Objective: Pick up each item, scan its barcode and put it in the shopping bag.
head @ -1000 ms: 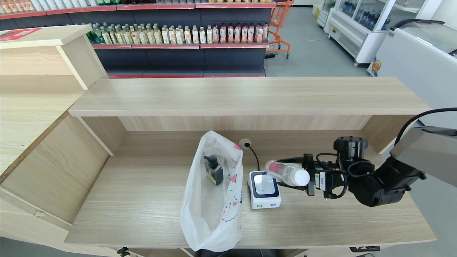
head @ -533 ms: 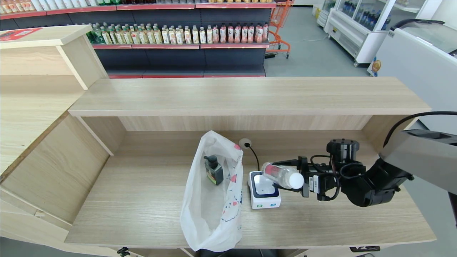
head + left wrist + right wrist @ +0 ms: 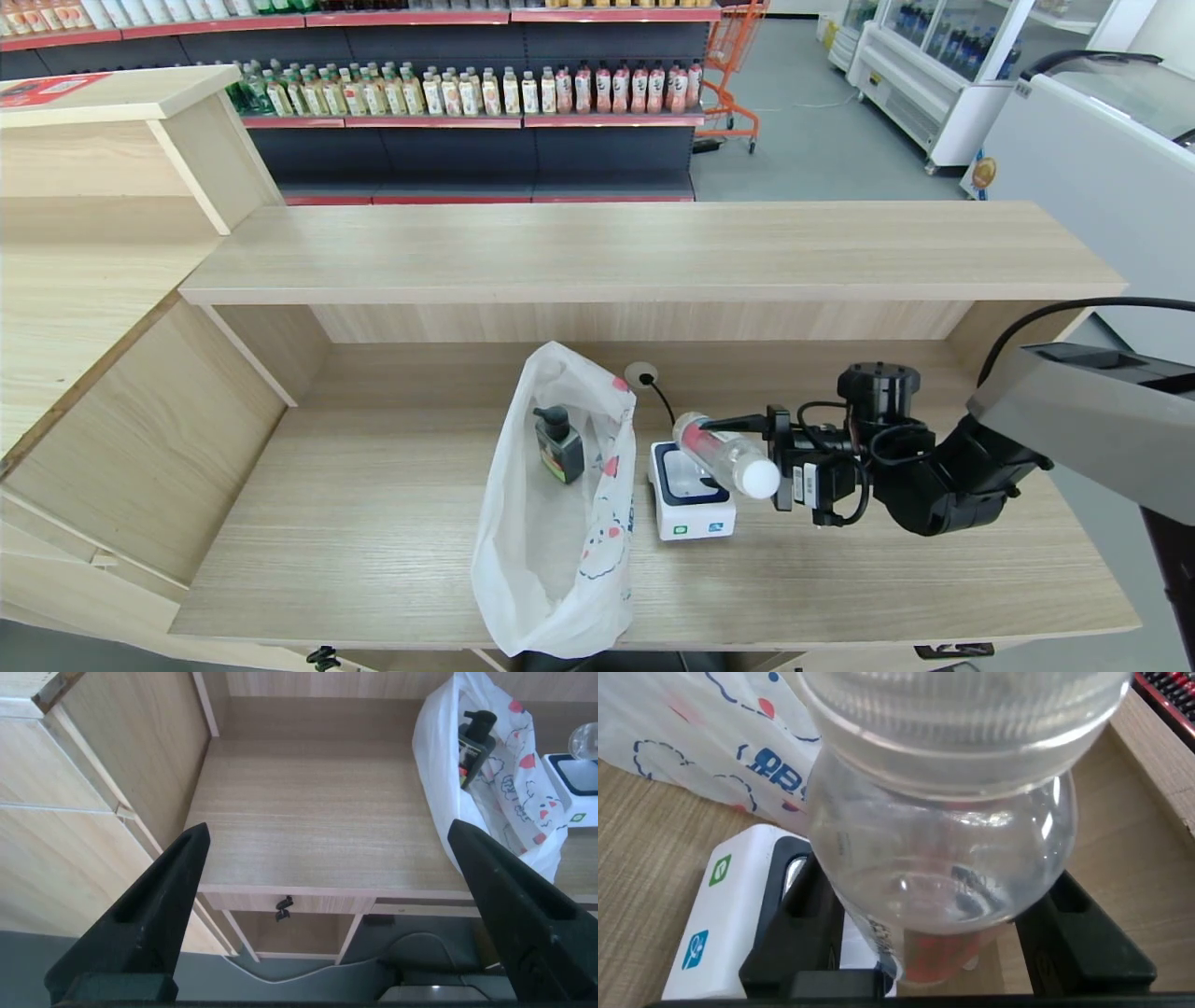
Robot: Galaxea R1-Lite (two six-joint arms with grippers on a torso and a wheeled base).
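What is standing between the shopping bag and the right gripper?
The scanner stands there, close beside the bag. The bottle, held in the right gripper, hangs over it. The head view shows this.

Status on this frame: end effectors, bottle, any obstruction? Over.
Right end effector shut on clear bottle, over the scanner. Left end effector open, empty. Shopping bag beside scanner, pump bottle inside. No obstruction seen.

You see a pale wood surface, raised ledge behind; beyond, shelves of bottled drinks, an orange cart, white freezers.
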